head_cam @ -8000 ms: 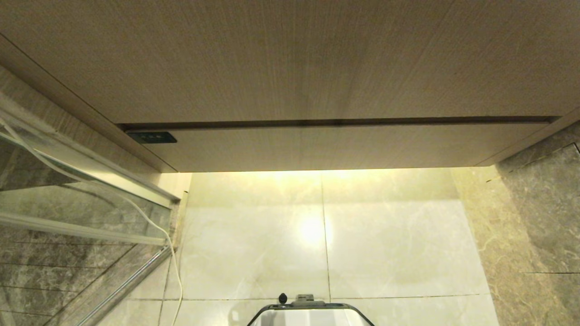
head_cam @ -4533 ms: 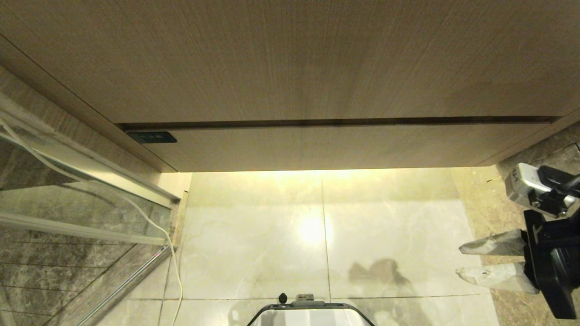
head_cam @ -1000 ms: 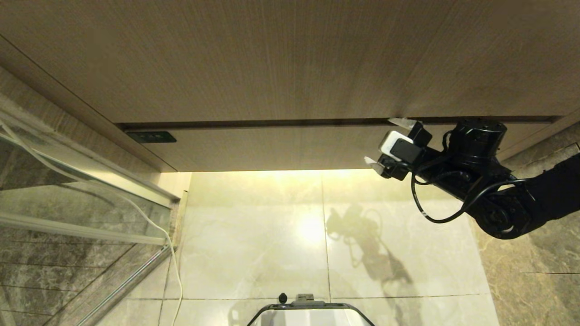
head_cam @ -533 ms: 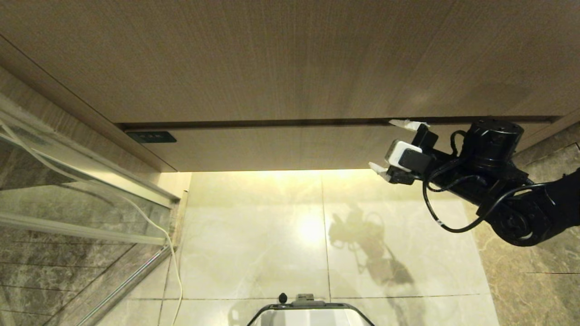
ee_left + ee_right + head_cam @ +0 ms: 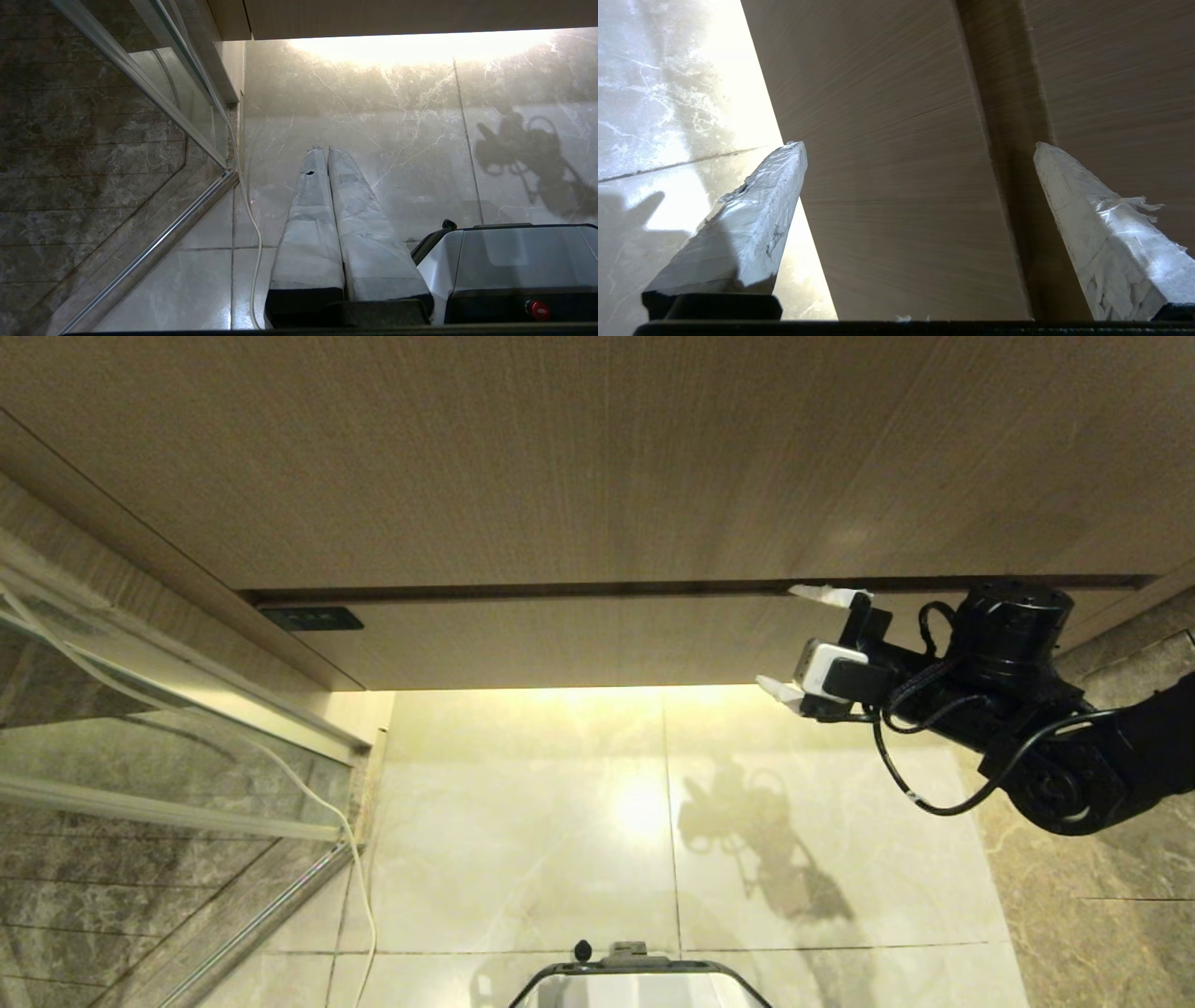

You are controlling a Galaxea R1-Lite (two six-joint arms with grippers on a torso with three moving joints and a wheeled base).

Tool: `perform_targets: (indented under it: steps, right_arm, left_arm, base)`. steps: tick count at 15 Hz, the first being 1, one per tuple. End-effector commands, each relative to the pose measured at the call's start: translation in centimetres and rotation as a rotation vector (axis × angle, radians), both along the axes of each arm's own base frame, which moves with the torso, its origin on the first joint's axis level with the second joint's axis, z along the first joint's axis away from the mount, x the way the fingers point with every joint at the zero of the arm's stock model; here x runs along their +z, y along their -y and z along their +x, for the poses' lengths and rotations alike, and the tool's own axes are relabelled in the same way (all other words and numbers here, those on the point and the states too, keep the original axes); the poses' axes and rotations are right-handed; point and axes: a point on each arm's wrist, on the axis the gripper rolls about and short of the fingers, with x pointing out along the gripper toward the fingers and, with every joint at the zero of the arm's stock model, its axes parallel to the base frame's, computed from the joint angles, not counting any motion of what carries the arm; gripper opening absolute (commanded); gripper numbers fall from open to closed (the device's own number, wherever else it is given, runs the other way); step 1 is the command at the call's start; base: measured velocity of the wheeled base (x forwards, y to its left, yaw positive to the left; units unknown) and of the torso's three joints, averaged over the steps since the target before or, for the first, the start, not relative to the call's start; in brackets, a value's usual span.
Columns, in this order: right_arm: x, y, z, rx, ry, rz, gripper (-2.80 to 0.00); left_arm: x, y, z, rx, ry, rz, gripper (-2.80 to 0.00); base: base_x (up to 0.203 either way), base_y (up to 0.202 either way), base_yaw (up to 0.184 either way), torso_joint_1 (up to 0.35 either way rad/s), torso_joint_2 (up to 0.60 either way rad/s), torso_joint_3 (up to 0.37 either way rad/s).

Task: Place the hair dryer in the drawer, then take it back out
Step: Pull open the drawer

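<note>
The right gripper (image 5: 810,639), fingers spread wide and empty, straddles the closed drawer (image 5: 597,639) front: one fingertip at the dark gap above it, the other at its lower edge. The front runs crosswise between them. The left gripper (image 5: 325,154) hangs clenched, farther off. No hair dryer or legible writing shows.

**Closed drawer face blocks the way in**

Your right gripper (image 5: 801,639) stands spread across the shut drawer (image 5: 597,639), one finger at the dark seam (image 5: 560,590) above it, the other at its lower edge. Only that thin seam offers entry. Below, the floor (image 5: 560,821) lies open; a glass partition (image 5: 140,737) and white cord (image 5: 308,793) crowd the left.
</note>
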Motion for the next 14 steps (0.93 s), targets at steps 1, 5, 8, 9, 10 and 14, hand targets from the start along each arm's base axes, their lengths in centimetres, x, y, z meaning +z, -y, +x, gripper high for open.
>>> perform_targets:
  steps: [1, 5, 8, 9, 10, 14]
  right_arm:
    - [-0.5, -0.2, 0.8, 0.0, -0.007, -0.007, 0.0]
    - [-0.9, -0.4, 2.2, -0.011, -0.072, -0.021, 0.0]
    - [-0.9, -0.1, 2.5, -0.064, -0.072, -0.018, 0.0]
    - [-0.3, -0.2, 2.8, -0.076, -0.056, 0.0, 0.0]
    - [-0.1, -0.2, 2.9, -0.082, -0.056, 0.008, 0.0]
    - [1.3, 0.4, 1.5, -0.087, -0.092, 0.009, 0.0]
  left_arm:
    - [0.0, 0.0, 0.0, 0.0, -0.002, 0.0, -2.8]
    - [0.0, 0.0, 0.0, 0.0, -0.002, 0.0, -2.8]
    - [0.0, 0.0, 0.0, 0.0, -0.002, 0.0, -2.8]
    - [0.0, 0.0, 0.0, 0.0, -0.002, 0.0, -2.8]
    - [0.0, 0.0, 0.0, 0.0, -0.002, 0.0, -2.8]
    - [0.0, 0.0, 0.0, 0.0, -0.002, 0.0, -2.8]
  base:
    - [0.0, 0.0, 0.0, 0.0, 0.0, 0.0]
    - [0.0, 0.0, 0.0, 0.0, 0.0, 0.0]
    - [0.0, 0.0, 0.0, 0.0, 0.0, 0.0]
    - [0.0, 0.0, 0.0, 0.0, 0.0, 0.0]
    - [0.0, 0.0, 0.0, 0.0, 0.0, 0.0]
    - [0.0, 0.0, 0.0, 0.0, 0.0, 0.0]
